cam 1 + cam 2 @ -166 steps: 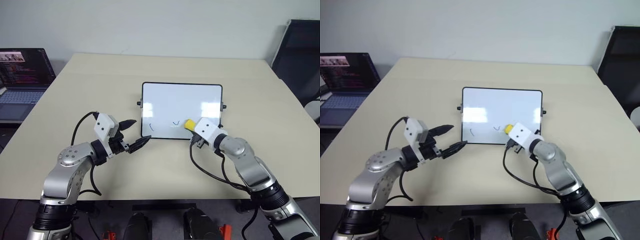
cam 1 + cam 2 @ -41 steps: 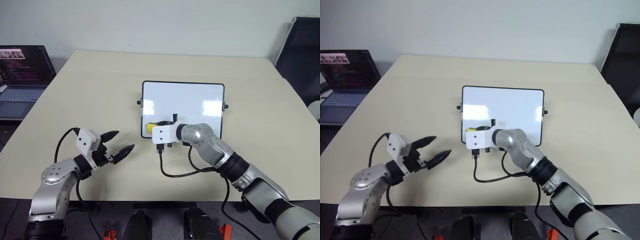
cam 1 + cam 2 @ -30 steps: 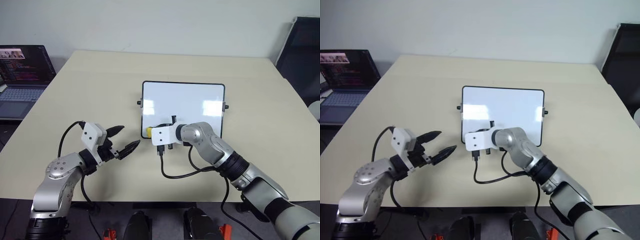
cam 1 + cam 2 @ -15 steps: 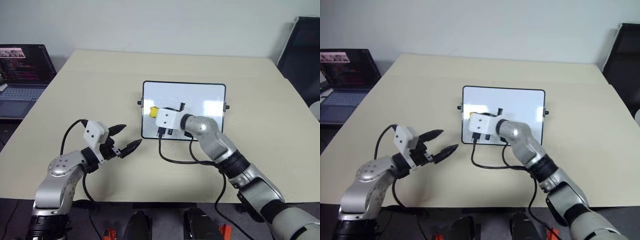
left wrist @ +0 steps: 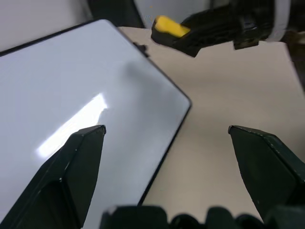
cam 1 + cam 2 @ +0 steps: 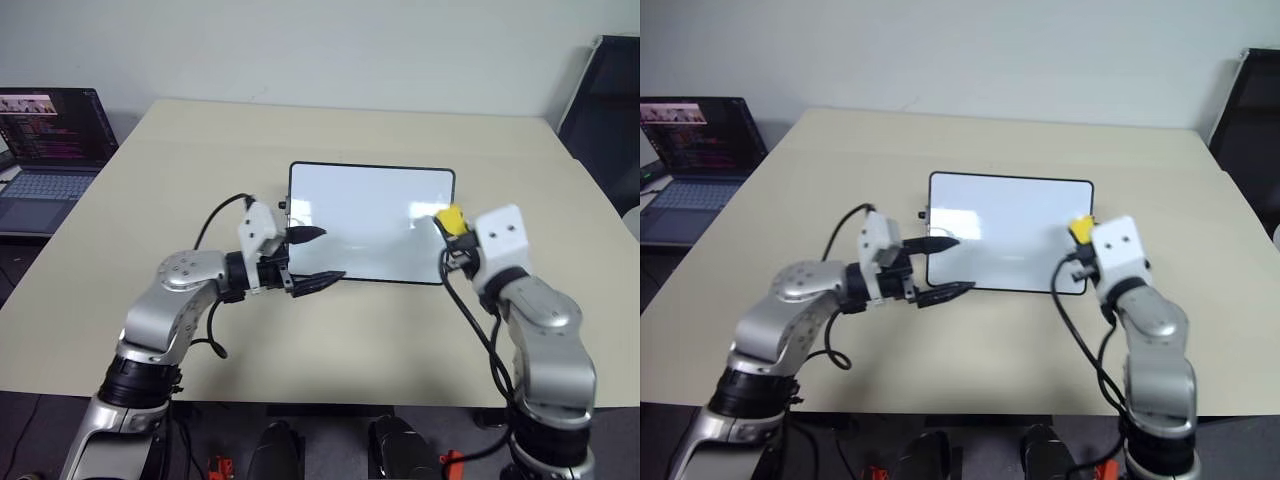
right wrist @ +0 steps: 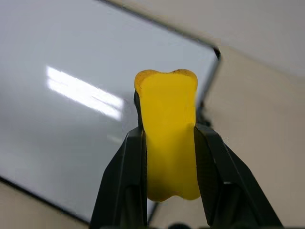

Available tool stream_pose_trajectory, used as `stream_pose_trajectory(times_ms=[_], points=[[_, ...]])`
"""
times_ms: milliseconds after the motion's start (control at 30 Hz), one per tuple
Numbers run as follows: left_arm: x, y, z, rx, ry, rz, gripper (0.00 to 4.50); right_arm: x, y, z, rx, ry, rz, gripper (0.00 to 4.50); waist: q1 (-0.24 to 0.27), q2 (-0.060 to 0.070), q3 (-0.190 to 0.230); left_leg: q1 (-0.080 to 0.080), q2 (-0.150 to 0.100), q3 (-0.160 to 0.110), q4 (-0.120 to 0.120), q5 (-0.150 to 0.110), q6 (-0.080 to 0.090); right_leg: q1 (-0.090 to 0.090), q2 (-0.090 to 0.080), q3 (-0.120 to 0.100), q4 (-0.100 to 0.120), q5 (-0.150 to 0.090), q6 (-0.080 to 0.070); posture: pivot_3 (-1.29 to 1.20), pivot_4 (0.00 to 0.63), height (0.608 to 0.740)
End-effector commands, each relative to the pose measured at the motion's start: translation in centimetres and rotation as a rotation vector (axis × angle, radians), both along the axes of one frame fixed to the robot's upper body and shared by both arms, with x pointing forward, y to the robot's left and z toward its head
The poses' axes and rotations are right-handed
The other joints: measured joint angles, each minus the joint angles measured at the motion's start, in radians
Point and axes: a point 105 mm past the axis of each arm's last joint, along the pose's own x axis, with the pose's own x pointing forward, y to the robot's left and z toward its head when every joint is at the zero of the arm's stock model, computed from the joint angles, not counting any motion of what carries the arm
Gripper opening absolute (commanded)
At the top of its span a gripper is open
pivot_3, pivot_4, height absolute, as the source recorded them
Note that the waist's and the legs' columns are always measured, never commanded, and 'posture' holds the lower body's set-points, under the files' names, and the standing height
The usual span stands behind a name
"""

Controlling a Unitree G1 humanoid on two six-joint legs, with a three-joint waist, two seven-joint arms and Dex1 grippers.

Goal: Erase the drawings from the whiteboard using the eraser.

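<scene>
Head pair looking down and forward over the table (image 6: pixel 140 200), wrist views close along their fingers, all sharing the whiteboard (image 6: pixel 370 220) and eraser (image 7: pixel 169 157).

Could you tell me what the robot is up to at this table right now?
It is wiping a whiteboard. The right gripper is shut on a yellow eraser by the board's right edge, and the left gripper hovers open at the board's left edge. No pen strokes can be seen on the board.

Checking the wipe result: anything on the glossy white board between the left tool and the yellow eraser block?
Bare white board surface between left tool and eraser; head views show only glare.
</scene>
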Motion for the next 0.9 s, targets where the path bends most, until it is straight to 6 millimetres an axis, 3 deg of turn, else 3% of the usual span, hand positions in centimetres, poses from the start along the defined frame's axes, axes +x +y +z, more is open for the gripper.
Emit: stream_pose_trajectory(times_ms=[33,233,400,667,900], points=[[-0.3,-2.2,0.7,0.042,-0.032,-0.134,4.50,-1.1,-2.0,-0.9,0.044,0.039,-0.098,1.01,-0.001,0.001,0.000,0.000,0.000,0.000,0.000,0.000,0.000,0.000,0.000,0.000,0.000,0.000,0.000,0.00,0.150,0.740],[0.4,-5.6,0.5,0.124,-0.042,-0.298,4.50,0.5,-3.9,-3.0,0.133,0.104,-0.181,1.01,-0.013,0.001,0.000,0.001,-0.001,0.000,0.001,0.000,0.000,0.002,0.000,0.001,0.000,0.001,0.000,0.00,0.150,0.740],[1.3,-7.8,0.0,0.176,-0.051,-0.373,4.50,2.6,-5.5,-3.5,0.187,0.118,-0.212,1.01,-0.018,0.002,0.001,0.001,-0.001,0.000,0.001,0.000,0.001,0.002,0.000,0.001,0.000,0.001,0.001,0.00,0.150,0.740],[2.1,-9.2,-0.1,0.243,-0.102,-0.410,4.50,4.6,-7.1,-3.6,0.208,0.124,-0.224,1.01,-0.023,0.004,0.003,0.000,-0.001,-0.001,-0.001,0.000,0.001,0.002,0.001,0.001,-0.001,0.003,0.006,0.00,0.150,0.740],[1.4,-8.8,0.0,0.243,-0.122,-0.416,4.50,5.3,-7.0,-2.6,0.231,0.077,-0.205,3.17,-0.023,0.005,0.003,0.000,-0.001,-0.001,-0.001,0.000,0.001,0.002,0.001,0.002,0.000,0.003,0.007,0.00,0.150,0.740]])
